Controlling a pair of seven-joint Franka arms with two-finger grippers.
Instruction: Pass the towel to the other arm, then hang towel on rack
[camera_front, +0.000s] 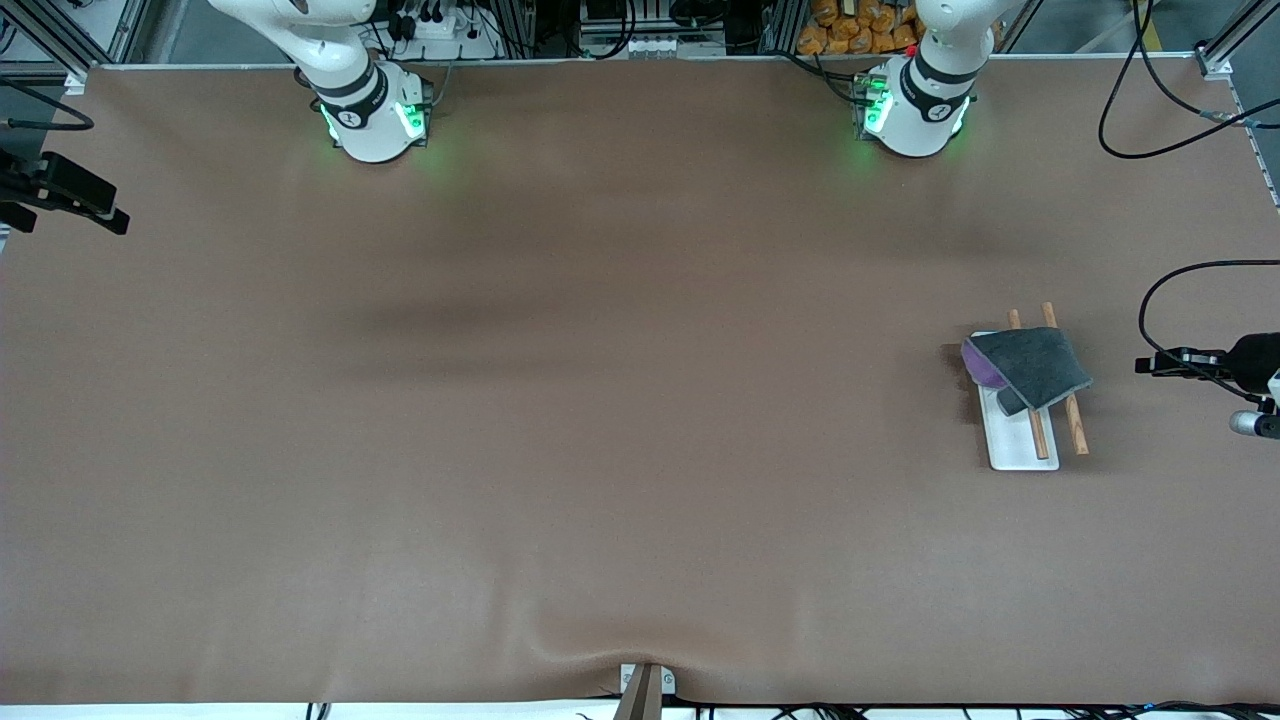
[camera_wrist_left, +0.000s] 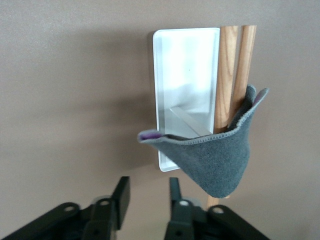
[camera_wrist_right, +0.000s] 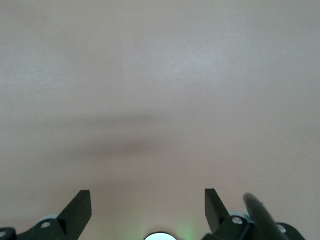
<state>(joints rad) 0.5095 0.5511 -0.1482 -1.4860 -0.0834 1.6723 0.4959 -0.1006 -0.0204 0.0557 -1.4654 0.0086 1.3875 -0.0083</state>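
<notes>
Counter (camera_front: 560, 420): brown surface filling the front view; bare apart from one group at the centre right of the frame.
Rack (camera_front: 1018, 445): white base plate at the centre right of the front view, toward the left arm's end of the counter. Two brown rods run side by side along one long edge, their lower ends showing below the cloth.
Towel (camera_front: 1030, 365): dark grey cloth draped over the rods, covering the part of the rack farther from the front camera. A purple face shows at its edge toward the frame centre. In the left wrist view the towel (camera_wrist_left: 215, 157) hangs across both rods with a pale stitched edge.
Left hand (camera_wrist_left: 149, 197): bottom centre of the left wrist view, above the counter just short of the rack (camera_wrist_left: 185, 75); fingers narrowly parted, gripping nothing.
Right hand (camera_wrist_right: 148, 205): bottom of the right wrist view, over bare counter; fingers spread wide, gripping nothing.
</notes>
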